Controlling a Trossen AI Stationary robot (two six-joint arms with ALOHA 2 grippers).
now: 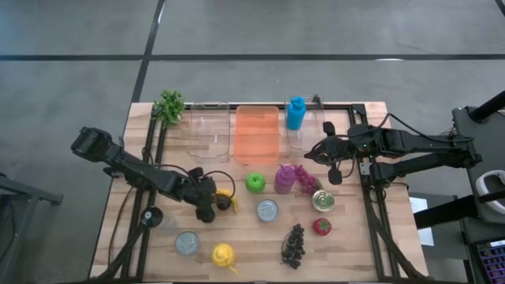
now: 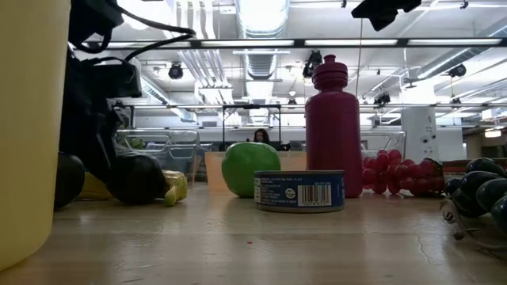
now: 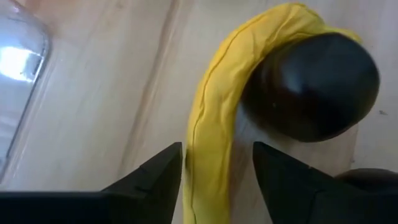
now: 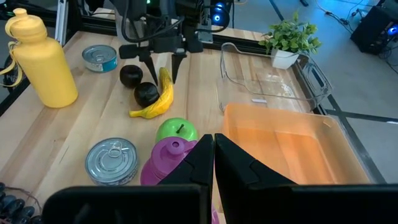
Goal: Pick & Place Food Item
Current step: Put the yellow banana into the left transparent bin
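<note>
Parted left gripper fingers straddled the banana, seemingly soft-skinned and light, best pinched mid-length; right gripper hung shut.

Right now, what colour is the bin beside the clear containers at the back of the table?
The bin is translucent orange, clearest in the high view.

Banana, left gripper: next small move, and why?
Probably close: the left gripper has open fingers straddling the banana, one on each side, with gaps showing. A dark round fruit touches the banana beyond, so close slowly.
</note>
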